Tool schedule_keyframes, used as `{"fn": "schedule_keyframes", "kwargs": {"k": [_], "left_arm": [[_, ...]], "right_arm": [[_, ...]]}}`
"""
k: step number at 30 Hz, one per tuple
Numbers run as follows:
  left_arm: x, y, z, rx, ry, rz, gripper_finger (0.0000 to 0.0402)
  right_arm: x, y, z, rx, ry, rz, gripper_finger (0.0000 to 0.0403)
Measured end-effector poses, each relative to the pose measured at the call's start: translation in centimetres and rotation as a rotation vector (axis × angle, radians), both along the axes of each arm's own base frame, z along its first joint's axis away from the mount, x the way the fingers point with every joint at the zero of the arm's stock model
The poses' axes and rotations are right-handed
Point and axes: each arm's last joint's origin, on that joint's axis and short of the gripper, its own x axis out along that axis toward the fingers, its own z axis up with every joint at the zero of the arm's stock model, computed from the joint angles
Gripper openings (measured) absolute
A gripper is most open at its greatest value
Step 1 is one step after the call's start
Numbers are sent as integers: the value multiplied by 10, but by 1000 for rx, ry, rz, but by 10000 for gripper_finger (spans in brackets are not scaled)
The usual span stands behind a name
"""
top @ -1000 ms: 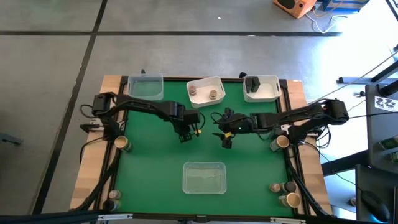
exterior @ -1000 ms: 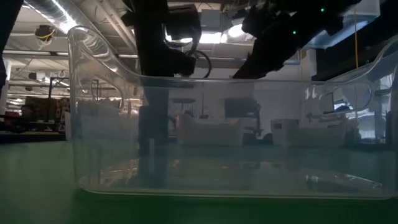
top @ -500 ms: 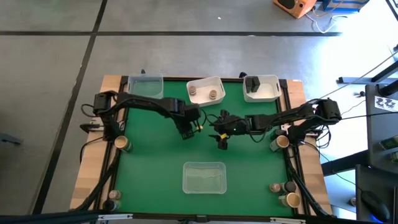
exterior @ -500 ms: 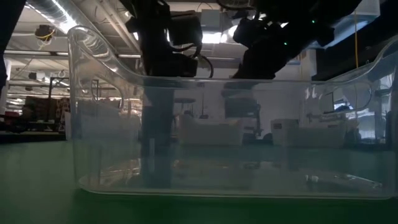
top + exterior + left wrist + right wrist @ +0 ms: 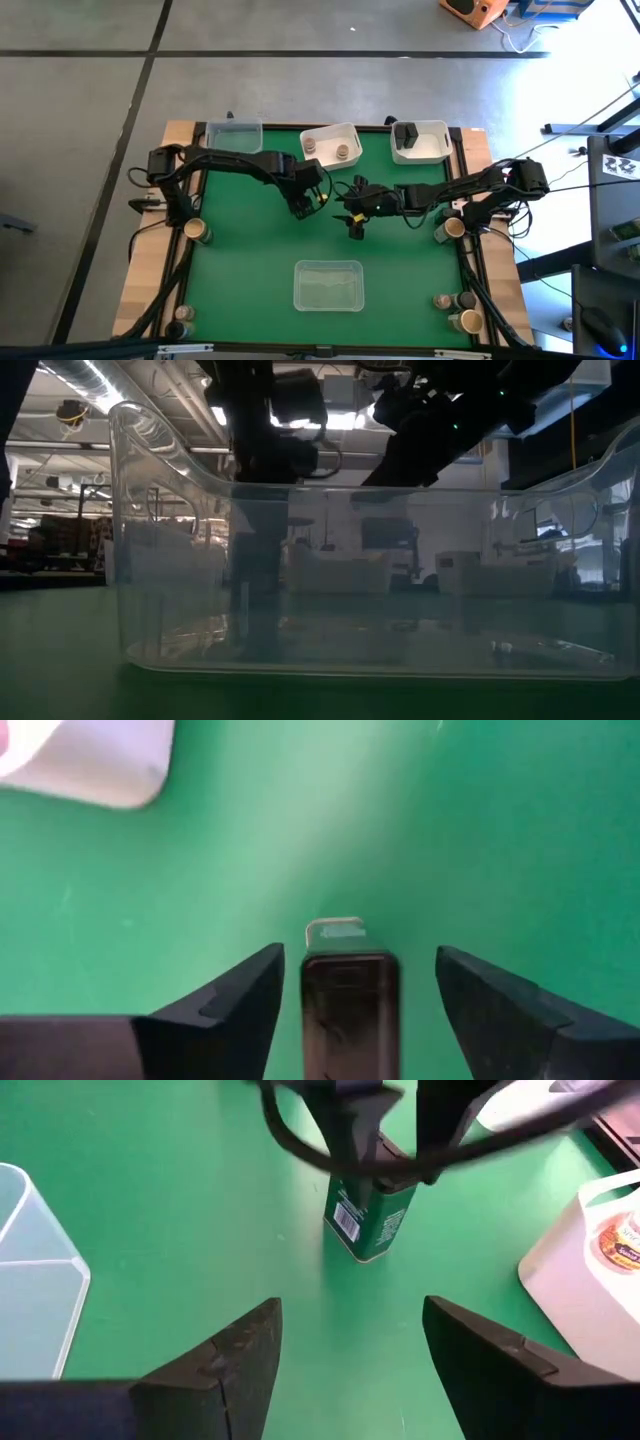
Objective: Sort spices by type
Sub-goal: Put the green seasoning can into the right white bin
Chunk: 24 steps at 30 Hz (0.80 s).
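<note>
A small green rectangular tin (image 5: 367, 1220) with a barcode stands upright on the green mat at mid-table. My left gripper (image 5: 301, 208) is above it, pointing down and open. In the left wrist view its fingers stand on either side of the tin's dark top (image 5: 350, 1000), with a strip of mat showing on each side. My right gripper (image 5: 352, 222) is open just to the tin's right and faces it (image 5: 352, 1305). Two round jars (image 5: 327, 150) sit in the middle white tray (image 5: 352, 135). More tan-topped jars stand at the table's left edge (image 5: 200, 232) and right edge (image 5: 451, 229).
A clear tray (image 5: 328, 285) lies near the front edge and fills the low view (image 5: 350, 560). Another clear tray (image 5: 235, 140) and a white tray (image 5: 435, 150) holding a dark item sit along the far edge. Further jars stand at the near right corner (image 5: 455, 308) and near left corner (image 5: 180, 320).
My left gripper has shifted a little toward the far edge. My right gripper has moved toward the table's left, closer to the tin.
</note>
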Motion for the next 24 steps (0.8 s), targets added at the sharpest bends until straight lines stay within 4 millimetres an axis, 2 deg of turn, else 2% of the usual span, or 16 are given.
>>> {"fn": "schedule_keyframes", "kwargs": {"k": [5,10,12,17,24], "left_arm": [[-8,-10,27,36,-76,-13,248],[-25,-25,57,138,-122,-24,249],[-33,-33,63,158,-145,-37,249],[-61,-46,54,195,-181,-19,249],[-101,-58,28,176,-325,54,249]], "right_arm": [[0,0,0,14,-3,-9,241],[0,0,1,17,-10,-9,241],[1,0,1,21,-13,-3,241],[2,-3,3,31,-34,4,256],[5,-24,8,36,-96,4,328]]}}
